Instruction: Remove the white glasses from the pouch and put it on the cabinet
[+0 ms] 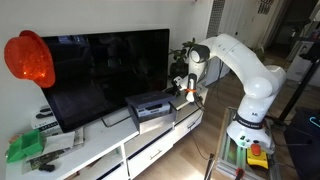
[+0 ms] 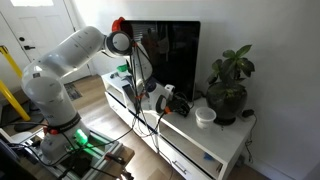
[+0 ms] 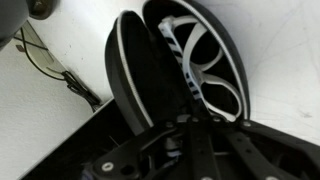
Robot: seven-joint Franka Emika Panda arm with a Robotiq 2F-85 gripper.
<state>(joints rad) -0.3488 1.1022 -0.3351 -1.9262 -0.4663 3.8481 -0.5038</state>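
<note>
Gripper (image 3: 186,135) is right down over the pouch (image 3: 135,75), which lies open on the cabinet (image 3: 285,40). The jaws are almost shut, though the bottom of the wrist view is just a dark tangle of linkage. The white glasses (image 3: 205,60) aren't out yet. They sit inside the pouch, rims bright against the black lining. A thin cable (image 3: 60,75) snakes across the cabinet top just beside the pouch.

Further out it's pretty crowded. In an exterior view a black box (image 1: 150,108) sits just beside the gripper, with the TV (image 1: 105,75) right behind it. On the gripper's other side there's a white cup (image 2: 205,116) and a plant (image 2: 230,80), both near. Well away at the far end: some green stuff (image 1: 25,148) and a red-orange thing (image 1: 28,57).
</note>
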